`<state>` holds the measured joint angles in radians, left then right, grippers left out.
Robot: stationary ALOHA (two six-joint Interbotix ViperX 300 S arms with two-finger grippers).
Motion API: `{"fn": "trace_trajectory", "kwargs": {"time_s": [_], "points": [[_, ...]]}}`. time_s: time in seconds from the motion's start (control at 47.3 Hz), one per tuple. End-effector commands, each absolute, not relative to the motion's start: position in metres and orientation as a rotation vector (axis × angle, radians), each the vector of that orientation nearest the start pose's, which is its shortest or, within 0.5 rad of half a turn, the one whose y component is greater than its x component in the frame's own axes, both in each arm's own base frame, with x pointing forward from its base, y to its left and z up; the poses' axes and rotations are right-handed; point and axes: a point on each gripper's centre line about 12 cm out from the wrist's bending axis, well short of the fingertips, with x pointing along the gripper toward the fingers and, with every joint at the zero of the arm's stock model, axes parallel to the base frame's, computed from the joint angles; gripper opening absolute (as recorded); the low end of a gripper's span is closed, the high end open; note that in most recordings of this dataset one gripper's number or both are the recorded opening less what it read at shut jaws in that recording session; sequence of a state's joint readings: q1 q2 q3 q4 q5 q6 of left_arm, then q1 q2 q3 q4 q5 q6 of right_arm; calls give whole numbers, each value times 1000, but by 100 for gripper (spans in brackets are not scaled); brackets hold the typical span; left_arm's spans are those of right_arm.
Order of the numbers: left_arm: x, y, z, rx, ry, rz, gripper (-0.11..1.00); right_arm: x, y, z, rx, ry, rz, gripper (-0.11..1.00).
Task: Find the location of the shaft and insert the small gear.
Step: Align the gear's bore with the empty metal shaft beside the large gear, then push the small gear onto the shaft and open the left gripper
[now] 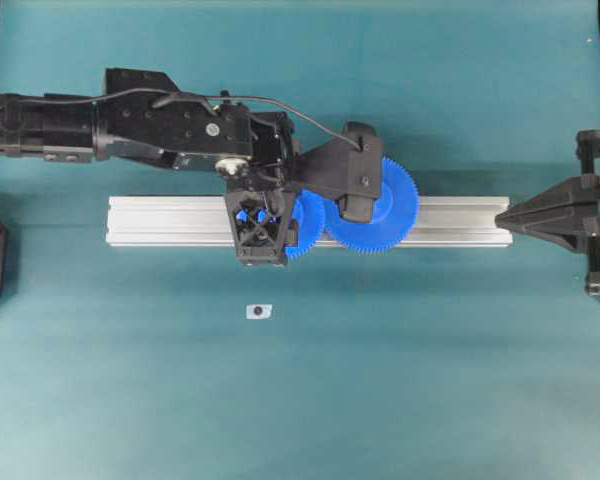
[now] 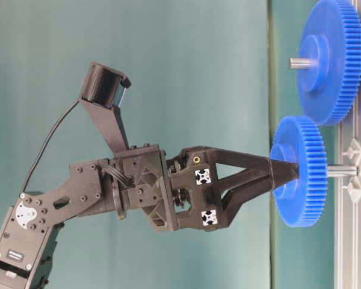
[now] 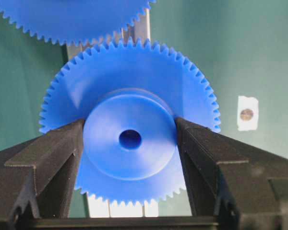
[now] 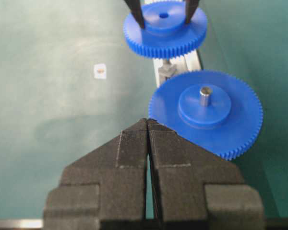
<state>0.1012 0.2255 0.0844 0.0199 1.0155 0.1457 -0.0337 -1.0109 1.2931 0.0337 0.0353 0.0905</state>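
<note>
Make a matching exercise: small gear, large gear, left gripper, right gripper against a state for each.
Things:
1. small gear
2. large gear
3. left gripper
4. right gripper

States:
A. jaws shut, holding nothing
B. fingers clamped on a blue hub
C. seated with a pin end poking out of its hub
D. held by its hub, centre hole showing empty

Pairs: 1-D, 2-C, 3-B, 4-A
</note>
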Motion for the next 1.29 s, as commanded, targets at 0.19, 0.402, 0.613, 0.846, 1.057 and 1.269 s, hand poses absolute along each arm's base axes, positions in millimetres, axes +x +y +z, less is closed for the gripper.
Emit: {"fn": "trace_trajectory", "kwargs": {"time_s": [0.19, 0.402, 0.613, 0.846, 1.057, 1.269], "points": [[436, 54, 207, 71, 1319, 16, 64, 180, -6, 220, 138, 306, -55, -2], [437, 54, 209, 69, 1315, 18, 64, 180, -6, 220, 138, 304, -54, -2], [436, 54, 209, 69, 1316, 18, 64, 180, -6, 220, 138, 304, -54, -2], [436, 54, 207, 64, 1322, 20, 64, 180, -7, 220, 138, 304, -56, -2], [438, 48, 208, 74, 1325, 7, 85, 180, -6, 220, 139, 304, -55, -2], [440, 47, 214, 74, 1311, 10, 82, 180, -6, 220, 141, 305, -55, -2]]}}
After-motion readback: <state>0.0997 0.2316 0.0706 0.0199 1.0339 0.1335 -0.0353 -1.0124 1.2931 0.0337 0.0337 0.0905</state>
